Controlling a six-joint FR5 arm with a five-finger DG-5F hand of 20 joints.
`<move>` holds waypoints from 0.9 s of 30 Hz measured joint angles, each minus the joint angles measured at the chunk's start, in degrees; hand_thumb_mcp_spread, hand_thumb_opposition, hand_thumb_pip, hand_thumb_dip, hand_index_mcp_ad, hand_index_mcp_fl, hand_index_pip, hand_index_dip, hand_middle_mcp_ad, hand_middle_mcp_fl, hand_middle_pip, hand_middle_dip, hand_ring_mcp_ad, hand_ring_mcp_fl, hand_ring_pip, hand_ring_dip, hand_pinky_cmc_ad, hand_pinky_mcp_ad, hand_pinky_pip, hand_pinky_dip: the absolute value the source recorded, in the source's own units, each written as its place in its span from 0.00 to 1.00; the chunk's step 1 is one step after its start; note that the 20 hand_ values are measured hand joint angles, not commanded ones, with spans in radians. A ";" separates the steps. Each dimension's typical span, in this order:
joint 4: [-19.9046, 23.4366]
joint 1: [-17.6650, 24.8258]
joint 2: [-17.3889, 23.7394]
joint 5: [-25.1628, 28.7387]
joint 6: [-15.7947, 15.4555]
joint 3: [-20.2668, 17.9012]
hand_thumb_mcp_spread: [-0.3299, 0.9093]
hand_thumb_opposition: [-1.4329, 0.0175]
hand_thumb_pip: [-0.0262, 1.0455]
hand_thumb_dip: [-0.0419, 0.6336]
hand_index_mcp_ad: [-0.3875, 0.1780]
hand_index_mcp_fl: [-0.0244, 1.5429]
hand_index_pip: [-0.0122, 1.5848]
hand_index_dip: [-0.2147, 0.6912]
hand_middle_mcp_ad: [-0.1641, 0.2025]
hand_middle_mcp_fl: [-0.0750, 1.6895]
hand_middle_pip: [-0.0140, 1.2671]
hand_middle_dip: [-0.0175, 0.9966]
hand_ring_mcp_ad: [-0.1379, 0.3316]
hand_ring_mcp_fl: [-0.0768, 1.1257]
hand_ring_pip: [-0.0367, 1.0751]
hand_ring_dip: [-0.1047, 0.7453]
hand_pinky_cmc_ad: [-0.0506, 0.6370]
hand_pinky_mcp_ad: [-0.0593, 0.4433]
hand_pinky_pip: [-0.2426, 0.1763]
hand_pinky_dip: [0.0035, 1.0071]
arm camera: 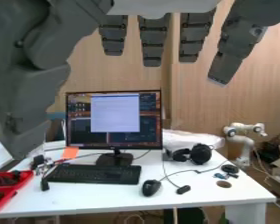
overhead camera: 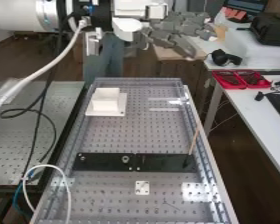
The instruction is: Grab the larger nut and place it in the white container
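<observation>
The fingers (overhead camera: 166, 38) stuck out roughly level, spread apart, above the table (overhead camera: 111, 135); below them stood the white container (overhead camera: 106, 99) and the bearing (overhead camera: 125, 159).

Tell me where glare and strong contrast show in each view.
High view: glare whitens a patch on the right of the perforated bench, toward its near end, with smaller glints near the far right corner. Wrist view: the monitor glows brightly; the hand looks dark against the pale wood wall.

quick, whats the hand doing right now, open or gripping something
The dark grey robot hand is open, its fingers extended and spread apart, holding nothing.
</observation>
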 joint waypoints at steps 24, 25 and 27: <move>-5.00 0.69 -1.53 6.61 1.05 1.52 0.41 0.46 0.55 0.27 0.45 0.03 0.06 0.18 0.64 0.04 0.10 0.24 0.67 0.06 0.10 0.27 0.72 0.74 0.25 0.47; -5.06 0.67 -1.46 6.58 1.13 1.47 0.41 0.46 0.55 0.27 0.45 0.03 0.06 0.18 0.64 0.04 0.10 0.24 0.67 0.06 0.10 0.27 0.72 0.74 0.25 0.47; -5.09 0.65 -1.34 6.43 1.26 1.36 0.41 0.46 0.55 0.27 0.45 0.03 0.06 0.18 0.64 0.04 0.10 0.24 0.67 0.06 0.10 0.27 0.72 0.74 0.25 0.47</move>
